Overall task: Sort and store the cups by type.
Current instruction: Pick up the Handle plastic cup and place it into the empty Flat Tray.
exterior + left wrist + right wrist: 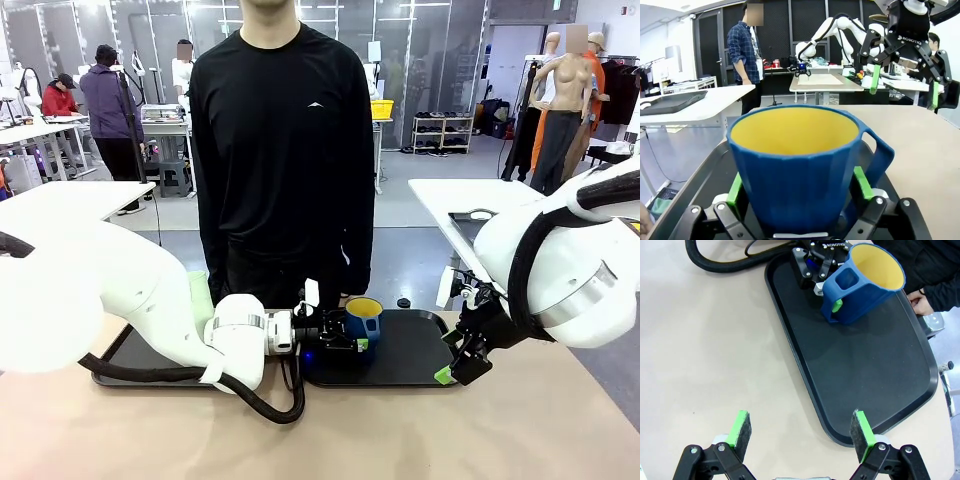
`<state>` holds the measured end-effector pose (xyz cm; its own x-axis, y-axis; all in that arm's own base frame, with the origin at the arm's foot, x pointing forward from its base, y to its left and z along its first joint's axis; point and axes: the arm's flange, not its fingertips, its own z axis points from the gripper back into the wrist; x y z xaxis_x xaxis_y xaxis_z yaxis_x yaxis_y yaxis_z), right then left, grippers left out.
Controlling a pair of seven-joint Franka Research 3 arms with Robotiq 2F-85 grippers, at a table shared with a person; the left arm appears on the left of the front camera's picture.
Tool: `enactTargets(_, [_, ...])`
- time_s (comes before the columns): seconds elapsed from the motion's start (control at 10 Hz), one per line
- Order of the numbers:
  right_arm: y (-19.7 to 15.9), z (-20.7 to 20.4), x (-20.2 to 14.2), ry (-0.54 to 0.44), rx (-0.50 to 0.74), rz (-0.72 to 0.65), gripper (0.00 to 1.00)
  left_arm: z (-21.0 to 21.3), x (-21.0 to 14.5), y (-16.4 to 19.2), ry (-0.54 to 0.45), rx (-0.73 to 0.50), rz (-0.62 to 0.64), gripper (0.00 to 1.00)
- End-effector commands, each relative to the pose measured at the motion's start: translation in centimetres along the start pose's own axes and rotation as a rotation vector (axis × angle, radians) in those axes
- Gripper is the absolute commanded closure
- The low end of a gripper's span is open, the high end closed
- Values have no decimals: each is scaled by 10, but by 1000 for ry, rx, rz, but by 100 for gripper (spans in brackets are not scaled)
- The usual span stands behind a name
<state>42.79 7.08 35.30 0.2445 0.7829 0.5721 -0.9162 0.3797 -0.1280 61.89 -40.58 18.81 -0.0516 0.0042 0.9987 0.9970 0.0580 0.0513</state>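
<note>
A black tray (410,355) is seen on the tan table (400,430), in front of a person in black (283,150), and a second black tray (135,360) is partly seen behind the left arm at the table's left. In the first tray stands a blue mug (362,325) with a yellow inside, at the tray's left end and about midway between its near and far edges; the rest of that tray is bare. The mug is set upright, its long axis vertical and its mouth turned up, with nothing seen inside it in the left wrist view. Its handle (845,282) is turned toward the robot's side of the table. A pale green tumbler (201,300) is partly visible behind the left arm, over the second tray. The left gripper (335,335) is placed around the mug's lower body, its green pads (863,183) spread wide on either side of the wall; the jaws are released. The right gripper (802,432) is held above the table by the tray's right end, jaws parted and nothing between them.
</note>
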Motion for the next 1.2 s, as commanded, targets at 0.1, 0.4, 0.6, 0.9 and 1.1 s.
enactTargets(0.1, [-1,-1,-1,3,1,6,0,17,-5,-15,26,71,7,0])
enactTargets(0.4, [-1,-1,-1,3,1,6,0,21,2,-27,56,118,3,0])
enactTargets(0.6, [-1,-1,-1,3,1,6,0,23,2,-29,52,118,21,0])
enactTargets(0.9, [-1,-1,-1,3,1,6,0,24,-4,-46,67,101,36,0])
enactTargets(1.1, [-1,-1,-1,3,1,6,0,27,-4,-55,87,118,45,0])
